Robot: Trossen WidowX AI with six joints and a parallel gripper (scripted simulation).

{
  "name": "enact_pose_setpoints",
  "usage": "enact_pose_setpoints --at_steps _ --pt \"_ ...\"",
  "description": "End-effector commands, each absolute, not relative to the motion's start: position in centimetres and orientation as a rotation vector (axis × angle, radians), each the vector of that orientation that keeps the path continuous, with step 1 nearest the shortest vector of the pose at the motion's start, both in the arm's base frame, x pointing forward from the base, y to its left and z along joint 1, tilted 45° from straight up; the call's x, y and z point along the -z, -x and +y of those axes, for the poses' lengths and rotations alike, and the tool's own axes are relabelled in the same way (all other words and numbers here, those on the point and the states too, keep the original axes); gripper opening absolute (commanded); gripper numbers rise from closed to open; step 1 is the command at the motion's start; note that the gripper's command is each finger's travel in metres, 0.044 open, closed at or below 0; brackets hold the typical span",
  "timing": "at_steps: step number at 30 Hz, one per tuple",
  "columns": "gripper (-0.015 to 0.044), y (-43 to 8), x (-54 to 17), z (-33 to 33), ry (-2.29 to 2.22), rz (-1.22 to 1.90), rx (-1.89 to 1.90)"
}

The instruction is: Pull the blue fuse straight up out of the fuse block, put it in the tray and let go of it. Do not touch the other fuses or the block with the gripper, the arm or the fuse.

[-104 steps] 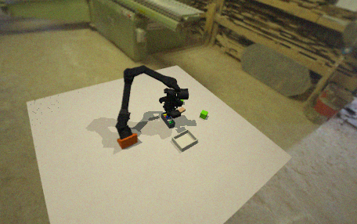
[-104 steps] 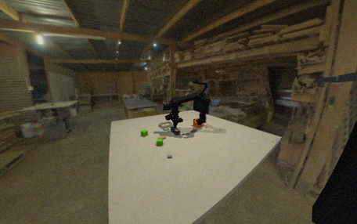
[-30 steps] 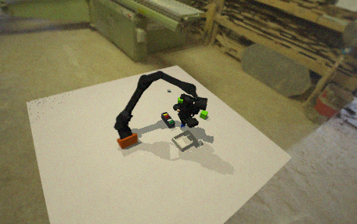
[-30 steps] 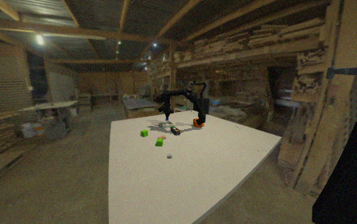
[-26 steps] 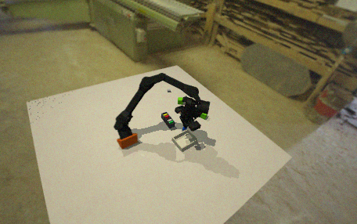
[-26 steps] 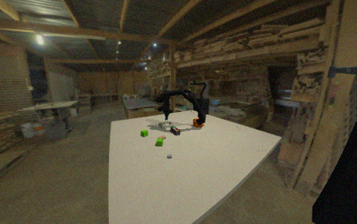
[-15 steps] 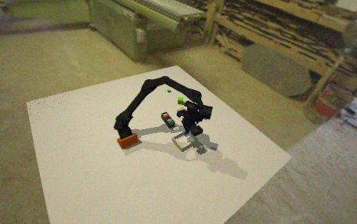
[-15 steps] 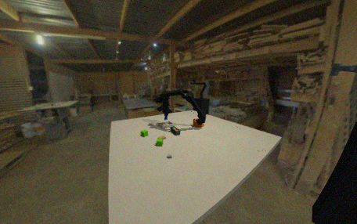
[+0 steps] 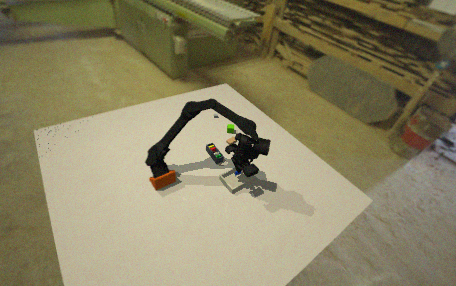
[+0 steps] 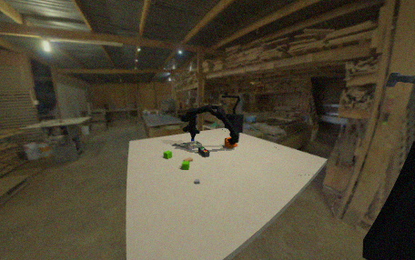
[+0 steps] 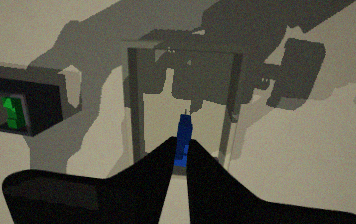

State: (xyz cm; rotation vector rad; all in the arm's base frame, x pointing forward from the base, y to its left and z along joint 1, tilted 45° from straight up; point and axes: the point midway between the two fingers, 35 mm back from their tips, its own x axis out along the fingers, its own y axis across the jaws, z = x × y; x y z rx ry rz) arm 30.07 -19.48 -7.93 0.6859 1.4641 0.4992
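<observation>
My claw (image 11: 181, 156) is nearly shut, its two black tapering fingers pinching the blue fuse (image 11: 184, 135). Fuse: slim, upright, matte blue blade, thin metal prong at its far end. It hangs above the tray (image 11: 136, 107), apart from the floor of it. Tray: shallow, rectangular, pale grey with low straight walls, partly under my own shadow. Off to the left of it, apart from the tray, stands the fuse block (image 11: 37, 102): dark boxy housing, a green fuse (image 11: 14, 112) showing in a slot; the top view shows red there as well. Worktop (image 9: 125, 235): flat, off-white, matte. Farther out on it, two small green cubes (image 10: 167, 155) and a tiny grey piece (image 10: 197, 181).
</observation>
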Motion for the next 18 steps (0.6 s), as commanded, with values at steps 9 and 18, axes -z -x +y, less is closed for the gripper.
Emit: enact_pose_setpoints --at_steps 9,18 --pt "0.0000 -30.09 8.89 -18.26 -0.696 1.466 -0.504" --pt "0.0236 -30.10 8.74 -18.58 -0.686 1.466 -0.502"
